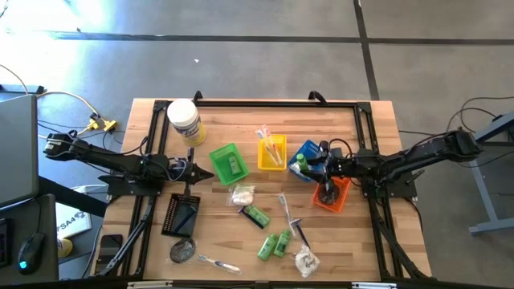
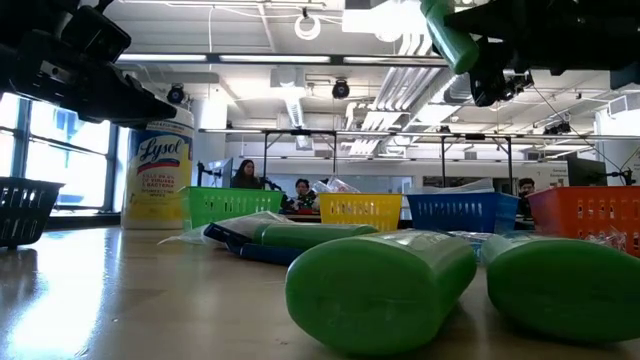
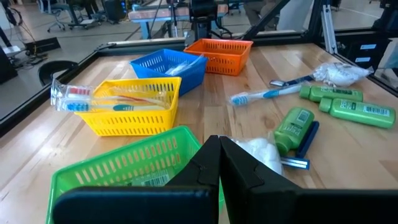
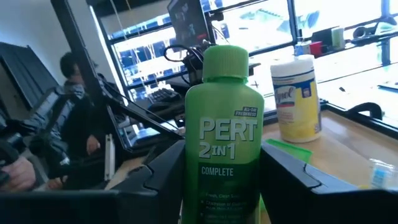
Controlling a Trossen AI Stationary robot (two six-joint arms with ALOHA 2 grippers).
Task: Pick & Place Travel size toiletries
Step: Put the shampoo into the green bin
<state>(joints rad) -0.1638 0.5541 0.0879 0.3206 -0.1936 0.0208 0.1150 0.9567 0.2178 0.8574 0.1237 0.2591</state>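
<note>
The green tube [image 4: 219,143] stands upright, cap up, gripped between the right gripper's [image 1: 307,164] fingers, raised above the blue tray [image 1: 309,149]. The green tray [image 1: 228,163] lies leftward. The left gripper [image 1: 201,172] waits beside it, shut and empty.

Bottle [image 1: 300,164] seemingly above tray [image 1: 307,149]

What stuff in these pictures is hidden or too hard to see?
- Blue basket: in the high view the right gripper and its green Pert bottle cover most of its inside.
- Orange basket: the right arm hides part of it in the high view.
- Black basket: too dark in the high view to see its contents.
- Green basket: the left gripper, fingers shut, blocks its inside in the left wrist view.
- Pert bottle's lower label: cut off by the right wrist picture's edge.
</note>
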